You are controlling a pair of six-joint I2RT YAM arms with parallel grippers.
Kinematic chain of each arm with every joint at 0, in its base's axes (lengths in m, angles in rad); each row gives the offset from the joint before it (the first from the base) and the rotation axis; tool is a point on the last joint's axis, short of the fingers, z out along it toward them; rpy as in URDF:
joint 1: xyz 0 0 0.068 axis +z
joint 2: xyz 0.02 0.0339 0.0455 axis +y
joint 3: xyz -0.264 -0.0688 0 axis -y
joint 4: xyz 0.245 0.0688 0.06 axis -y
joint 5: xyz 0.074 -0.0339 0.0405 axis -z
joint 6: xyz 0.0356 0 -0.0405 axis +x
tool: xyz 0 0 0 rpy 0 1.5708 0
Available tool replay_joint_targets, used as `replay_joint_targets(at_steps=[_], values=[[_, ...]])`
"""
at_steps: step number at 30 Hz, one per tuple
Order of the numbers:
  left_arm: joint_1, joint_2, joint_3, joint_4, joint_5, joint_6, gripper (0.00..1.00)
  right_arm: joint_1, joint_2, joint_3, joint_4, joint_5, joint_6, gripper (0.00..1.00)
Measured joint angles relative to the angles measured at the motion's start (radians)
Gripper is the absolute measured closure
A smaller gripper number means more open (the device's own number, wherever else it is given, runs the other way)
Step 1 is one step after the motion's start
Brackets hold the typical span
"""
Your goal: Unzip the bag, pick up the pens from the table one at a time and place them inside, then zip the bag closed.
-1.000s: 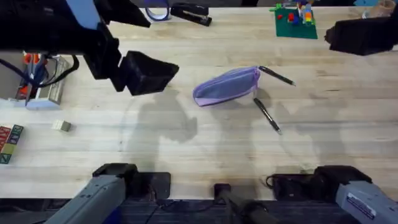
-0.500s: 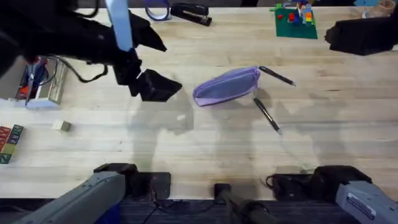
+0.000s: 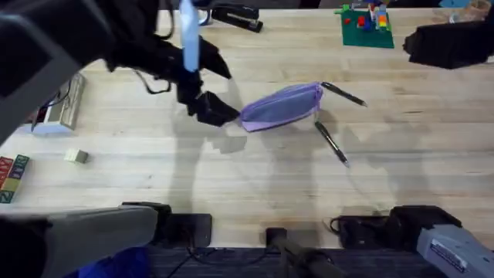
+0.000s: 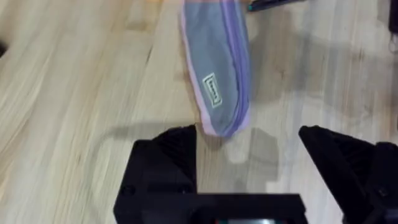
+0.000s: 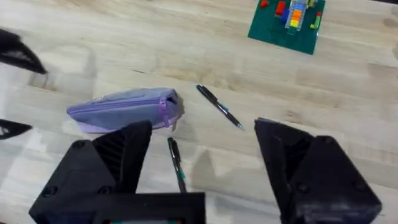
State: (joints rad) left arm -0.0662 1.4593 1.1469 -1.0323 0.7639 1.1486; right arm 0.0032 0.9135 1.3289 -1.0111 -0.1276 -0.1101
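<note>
Both left fingers (image 4: 161, 168) wide apart short of the bag's (image 4: 217, 74) end.

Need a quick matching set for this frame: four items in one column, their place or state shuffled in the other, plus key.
Items:
1. lavender pouch
2. left gripper
3. black stapler
4. right gripper

Descriptions:
A. far edge of the table
B. open, near the pouch's end
C. zipped shut, beside two pens
D. open, raised to the right of the pens

Pairs: 1-C, 2-B, 3-A, 4-D
</note>
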Motion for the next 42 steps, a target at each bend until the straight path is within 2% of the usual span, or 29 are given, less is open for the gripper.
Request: replay_joint_targets(at_steps=[6,14,19,27,29,33,42], values=[[-0.087,0.104,0.0,0.073,0.007,0.023,0.006,0.0,0.0,0.0,0.0,0.0,0.0,0.005],[-0.155,0.229,0.0,0.117,0.007,0.026,0.006,0.0,0.0,0.0,0.0,0.0,0.0,0.005],[-0.177,0.277,0.0,0.133,0.008,0.026,0.006,0.0,0.0,0.0,0.0,0.0,0.0,0.006],[-0.178,0.301,0.0,0.145,0.008,0.026,0.027,0.0,0.0,0.0,0.0,0.0,0.0,0.005],[-0.178,0.301,0.0,0.147,0.007,0.025,0.108,0.0,0.0,0.0,0.0,0.0,0.0,0.005],[-0.178,0.301,0.0,0.155,0.006,0.028,0.391,0.0,0.0,0.0,0.0,0.0,0.0,0.005],[-0.176,0.301,0.0,0.169,0.005,0.03,0.886,0.0,0.0,0.0,0.0,0.0,0.0,0.005]])
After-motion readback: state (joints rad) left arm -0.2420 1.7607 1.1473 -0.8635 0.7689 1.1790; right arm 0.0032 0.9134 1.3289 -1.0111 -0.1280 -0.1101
